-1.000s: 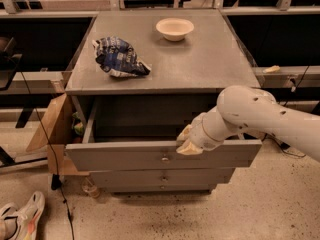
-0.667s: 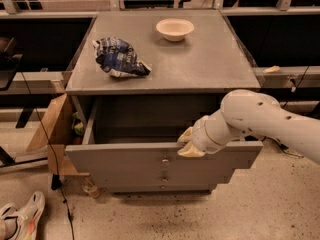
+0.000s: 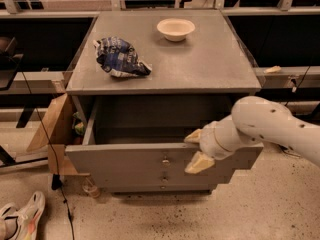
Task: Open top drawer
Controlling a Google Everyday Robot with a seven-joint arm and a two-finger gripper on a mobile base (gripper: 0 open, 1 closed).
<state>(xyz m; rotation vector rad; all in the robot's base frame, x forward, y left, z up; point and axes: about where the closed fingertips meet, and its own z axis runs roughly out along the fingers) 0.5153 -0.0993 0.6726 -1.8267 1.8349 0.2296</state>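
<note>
The top drawer (image 3: 125, 163) of the grey cabinet is pulled out, its deep box open and dark inside. Its front panel carries a small brass knob (image 3: 165, 160) at centre. My gripper (image 3: 196, 149) is at the drawer's front, right of the knob. One cream finger (image 3: 194, 135) lies at the top edge of the panel, the other (image 3: 199, 163) lies in front of it, so the fingers straddle the panel's upper edge. The white arm (image 3: 270, 126) reaches in from the right.
On the cabinet top (image 3: 200, 64) lie a crumpled blue chip bag (image 3: 119, 57) and a white bowl (image 3: 175, 29). A lower drawer knob (image 3: 164, 179) shows beneath. A cardboard flap (image 3: 52, 129) leans at the left side. A shoe (image 3: 20, 219) lies on the floor at bottom left.
The drawer has come a little further out toward the camera, and my gripper has moved with its front panel.
</note>
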